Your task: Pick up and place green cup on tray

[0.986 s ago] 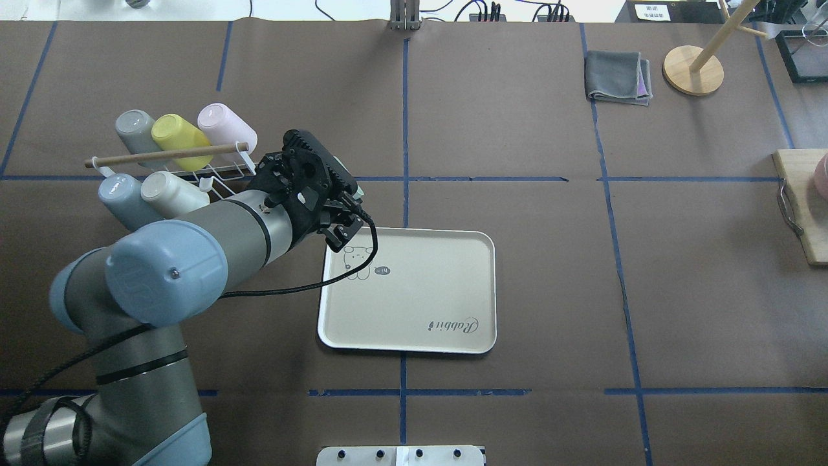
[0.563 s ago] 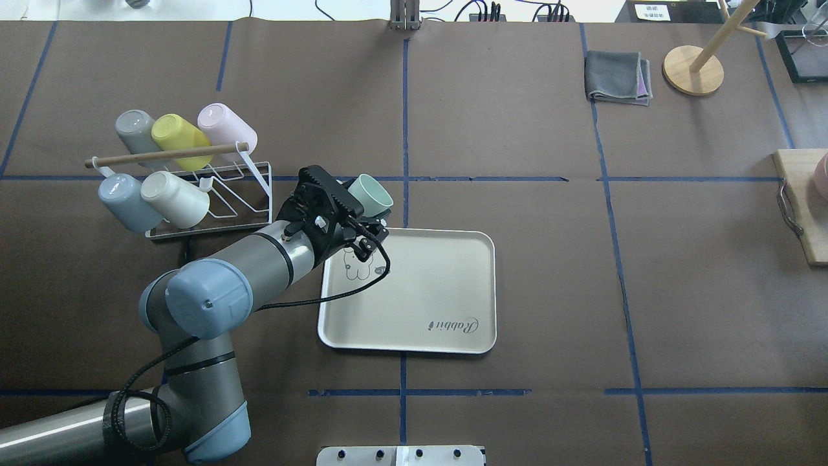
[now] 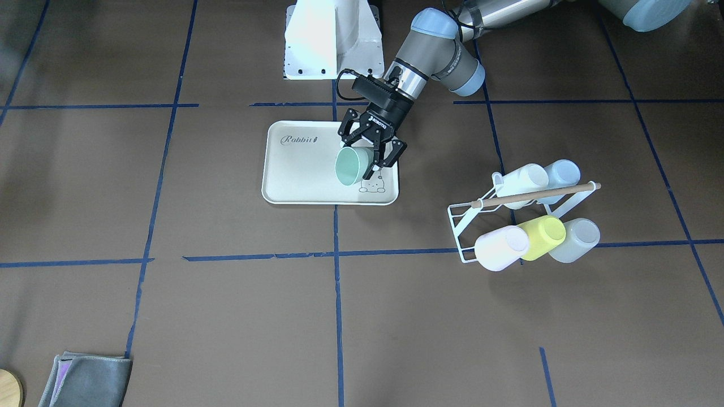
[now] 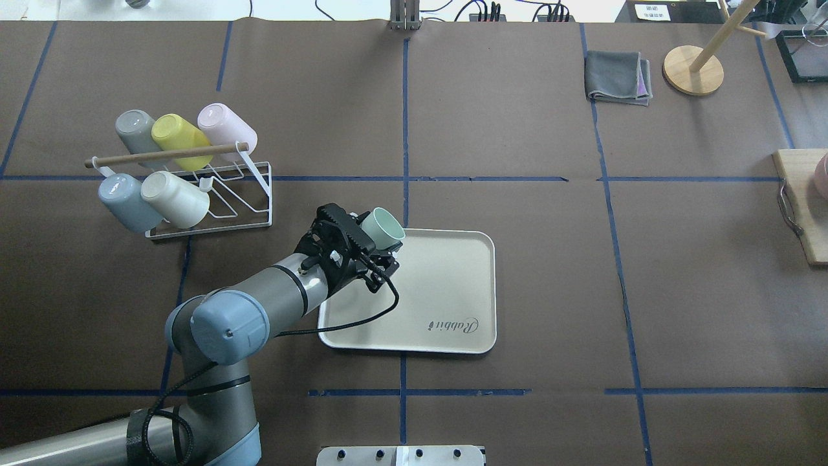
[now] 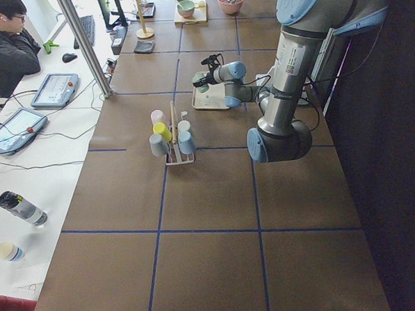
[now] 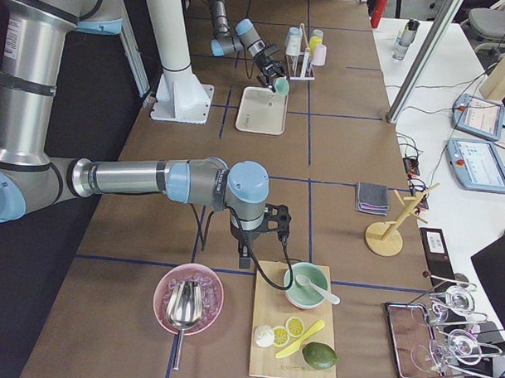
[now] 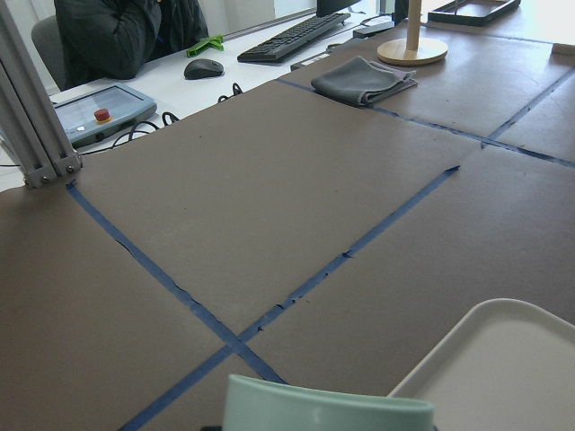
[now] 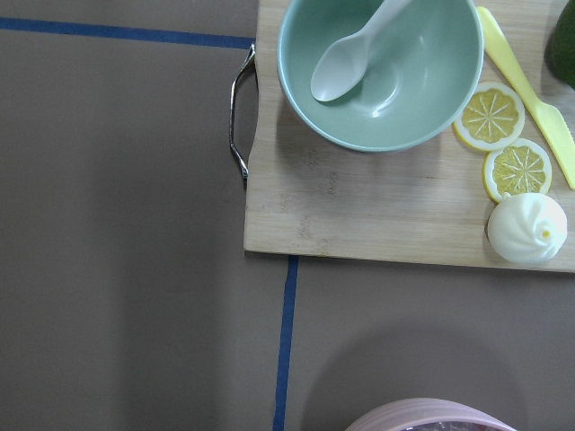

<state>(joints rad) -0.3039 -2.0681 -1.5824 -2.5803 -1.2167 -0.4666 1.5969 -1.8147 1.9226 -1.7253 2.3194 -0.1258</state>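
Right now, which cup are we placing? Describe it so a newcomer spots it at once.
Find the cream tray in the middle of the table. Over its corner nearest the white wire rack, the left tool grips the green cup, tilted. It is pale mint with a teal inside, a colour no racked cup shares.

Green cup [image 7: 328, 409], tray [image 7: 512, 377] cut off by wrist view's edge.

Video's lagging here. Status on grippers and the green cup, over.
Left gripper shut on green cup, tilted over tray, not set down. Right gripper above cutting board, open. Nothing blocking tray.
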